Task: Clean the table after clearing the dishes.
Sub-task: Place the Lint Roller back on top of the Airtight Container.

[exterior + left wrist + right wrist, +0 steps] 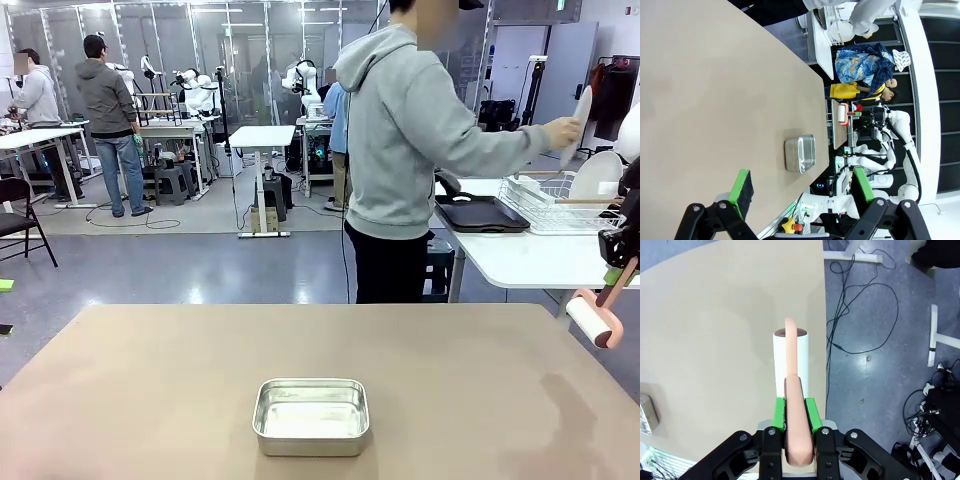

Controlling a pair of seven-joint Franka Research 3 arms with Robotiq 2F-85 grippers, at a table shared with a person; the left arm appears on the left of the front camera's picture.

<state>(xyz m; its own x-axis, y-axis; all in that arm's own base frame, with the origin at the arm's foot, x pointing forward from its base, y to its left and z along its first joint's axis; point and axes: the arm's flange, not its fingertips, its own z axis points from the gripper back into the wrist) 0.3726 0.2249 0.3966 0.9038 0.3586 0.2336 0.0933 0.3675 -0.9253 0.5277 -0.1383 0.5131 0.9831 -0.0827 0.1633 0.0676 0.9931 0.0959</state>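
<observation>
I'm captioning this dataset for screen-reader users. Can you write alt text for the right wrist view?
The right gripper is shut on the pink handle of a lint roller, whose white roll hangs above the right edge of the beige table. Beyond the edge, black cables trail over grey floor.

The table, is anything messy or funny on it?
Nothing spilled or broken. The table holds one steel pan, upright and looking empty. The right end effector holds a lint roller above the table's edge.
</observation>
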